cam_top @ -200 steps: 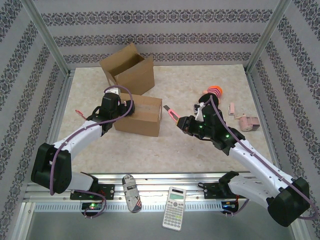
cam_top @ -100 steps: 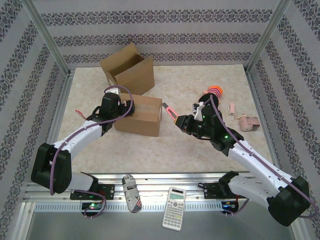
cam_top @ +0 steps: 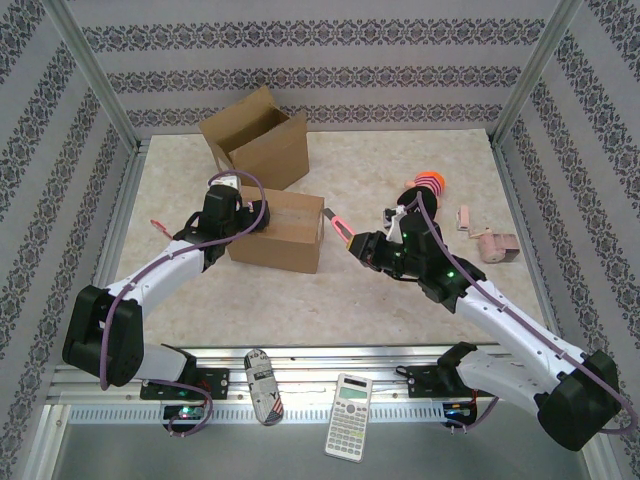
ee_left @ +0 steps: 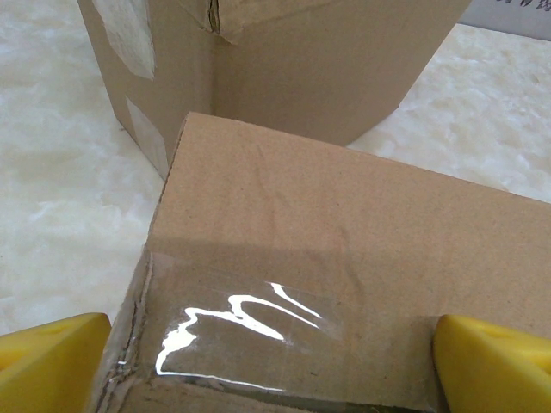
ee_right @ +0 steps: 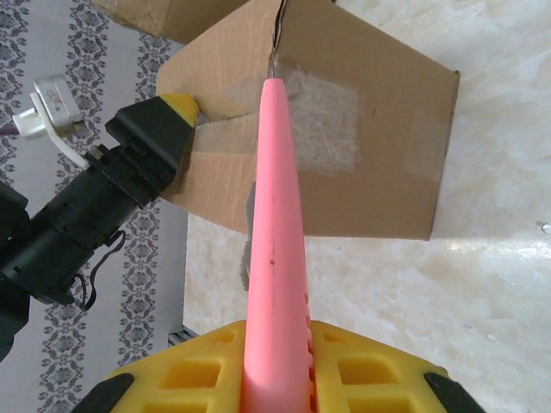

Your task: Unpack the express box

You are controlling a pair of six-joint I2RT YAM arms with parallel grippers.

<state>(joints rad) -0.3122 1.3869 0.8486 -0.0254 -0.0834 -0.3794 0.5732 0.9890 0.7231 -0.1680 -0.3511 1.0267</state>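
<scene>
Apparently the express box (cam_top: 285, 232), mid-desk (cam_top: 400, 310), is still taped (ee_left: 250, 314) shut. The left claw (cam_top: 240, 215) straddles its end wide open, holding nothing. The right claw (cam_top: 362, 245) is clamped on a pink cutter (ee_right: 275, 215), tip at the box's top edge. Cutting and emptying remain.

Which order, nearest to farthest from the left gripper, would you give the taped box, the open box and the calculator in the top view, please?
From the left gripper:
1. taped box: right at the jaws, mid-table.
2. open box: just behind, toward the back wall.
3. calculator: far off on the near rail, between the arm bases.
</scene>
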